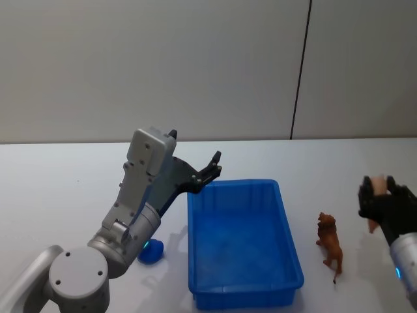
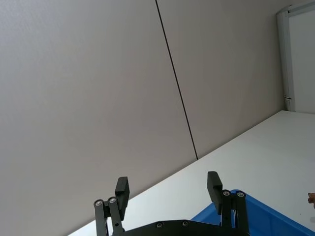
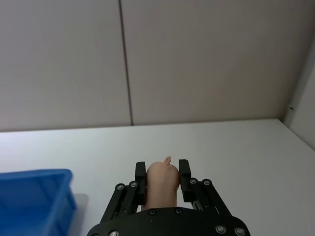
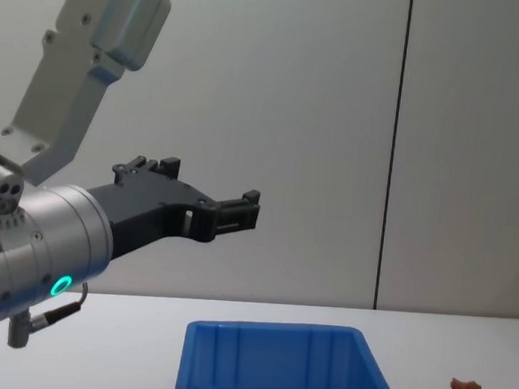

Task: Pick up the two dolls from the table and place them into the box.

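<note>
Box [image 1: 241,248], blue and with nothing inside, is sitting toward the front edge of the table [image 1: 65,176]. At its left rear corner the left gripper [image 2: 167,183] is hovering well above the rim, its jaws spread wide and gripping nothing. It is probably being held high so that the opening is left free for the other arm. A small blue object [image 1: 151,254] is lying on the table just beside the box's left wall, under that arm.

Just beside the box's right wall, the brown doll [image 1: 330,242] is standing upright on the table, untouched and apart from both grippers. It is awaiting its own pick.

Farther right, toward the table's right edge, the right gripper [image 3: 162,169] is hanging in the air above the surface. Its jaws are closing on the pink doll [image 3: 161,184]. The doll is sitting squarely between the two fingers [image 3: 183,172], with its tip poking out just past them. The lifted height is likely serving to clear the box's rim on the way across.
</note>
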You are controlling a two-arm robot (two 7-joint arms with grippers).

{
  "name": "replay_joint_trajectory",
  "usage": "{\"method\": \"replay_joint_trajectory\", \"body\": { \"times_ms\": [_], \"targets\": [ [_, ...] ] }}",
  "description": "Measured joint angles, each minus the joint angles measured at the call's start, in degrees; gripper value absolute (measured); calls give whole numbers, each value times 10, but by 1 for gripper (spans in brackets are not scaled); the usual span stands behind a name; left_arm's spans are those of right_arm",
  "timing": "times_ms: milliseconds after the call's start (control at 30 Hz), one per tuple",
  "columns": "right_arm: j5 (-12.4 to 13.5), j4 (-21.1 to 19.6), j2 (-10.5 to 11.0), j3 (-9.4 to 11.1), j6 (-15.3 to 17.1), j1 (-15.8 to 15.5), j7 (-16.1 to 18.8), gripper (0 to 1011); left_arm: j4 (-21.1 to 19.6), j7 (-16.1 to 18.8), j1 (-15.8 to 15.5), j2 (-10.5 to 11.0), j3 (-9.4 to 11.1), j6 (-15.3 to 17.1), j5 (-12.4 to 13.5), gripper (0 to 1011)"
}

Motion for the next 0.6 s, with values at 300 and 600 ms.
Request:
{"method": "replay_joint_trajectory", "body": {
  "times_ms": [300, 600],
  "targets": [
    [9, -37, -8, -11, -13, -3, 53, 384, 0, 0, 0, 0, 0, 0, 0, 1003],
    [15, -64, -19, -28, -14, -6, 111, 384, 0, 0, 0, 0, 0, 0, 0, 1004]
  ]
}}
